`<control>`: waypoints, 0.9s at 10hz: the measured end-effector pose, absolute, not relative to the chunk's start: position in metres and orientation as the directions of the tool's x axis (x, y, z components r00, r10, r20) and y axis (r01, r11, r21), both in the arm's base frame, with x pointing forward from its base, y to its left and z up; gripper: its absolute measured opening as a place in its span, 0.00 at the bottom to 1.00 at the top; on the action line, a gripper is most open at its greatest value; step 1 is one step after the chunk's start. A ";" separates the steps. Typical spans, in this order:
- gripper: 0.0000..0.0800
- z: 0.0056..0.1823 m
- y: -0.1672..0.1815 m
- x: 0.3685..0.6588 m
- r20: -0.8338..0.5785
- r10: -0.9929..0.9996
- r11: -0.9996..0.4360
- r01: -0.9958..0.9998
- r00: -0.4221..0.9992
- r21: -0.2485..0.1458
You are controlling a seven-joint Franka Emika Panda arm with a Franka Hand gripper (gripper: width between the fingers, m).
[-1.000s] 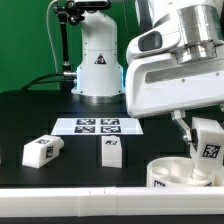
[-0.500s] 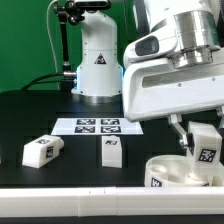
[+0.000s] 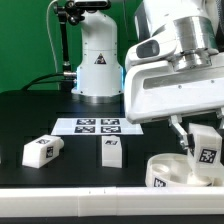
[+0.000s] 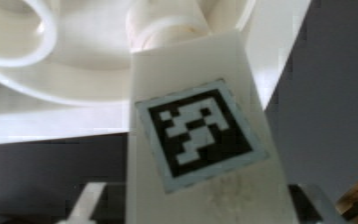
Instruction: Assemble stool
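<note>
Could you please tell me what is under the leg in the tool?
The round white rimmed plastic seat; the lower end of the white block leg hides behind its rim.

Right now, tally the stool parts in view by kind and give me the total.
leg: 3 (two lying loose, one gripped in the claw)
seat: 1
Total: 4

- Seat point(image 3: 168, 172): white round rimmed disc, hollow side up, on the table at the exterior view's right.
- Raised leg point(image 3: 206, 146): white tagged block, upright, over the seat.
- Lying leg point(image 3: 110, 151): on its side, mid-table.
- Lying leg point(image 3: 42, 150): on its side, exterior view's left.
</note>
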State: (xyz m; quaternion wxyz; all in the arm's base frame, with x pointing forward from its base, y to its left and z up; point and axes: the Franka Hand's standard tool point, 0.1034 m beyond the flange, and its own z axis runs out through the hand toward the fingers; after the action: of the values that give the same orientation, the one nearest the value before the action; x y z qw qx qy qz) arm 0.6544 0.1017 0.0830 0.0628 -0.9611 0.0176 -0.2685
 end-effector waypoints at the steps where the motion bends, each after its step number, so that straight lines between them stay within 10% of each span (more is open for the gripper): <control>1: 0.41 0.083 0.102 0.654 0.514 -0.067 -0.992 0.000 0.855 -0.130; 2: 0.41 0.083 0.102 0.654 0.514 -0.067 -0.992 0.000 0.855 -0.130; 4: 0.75 0.083 0.102 0.654 0.514 -0.067 -0.992 0.000 0.855 -0.130; 9: 0.81 0.102 0.100 0.660 0.471 -0.055 -0.991 0.012 0.880 -0.137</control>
State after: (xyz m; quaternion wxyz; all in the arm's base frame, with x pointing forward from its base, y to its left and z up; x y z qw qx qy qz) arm 0.6601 0.0998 0.1022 0.0679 -0.9672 0.0112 -0.2445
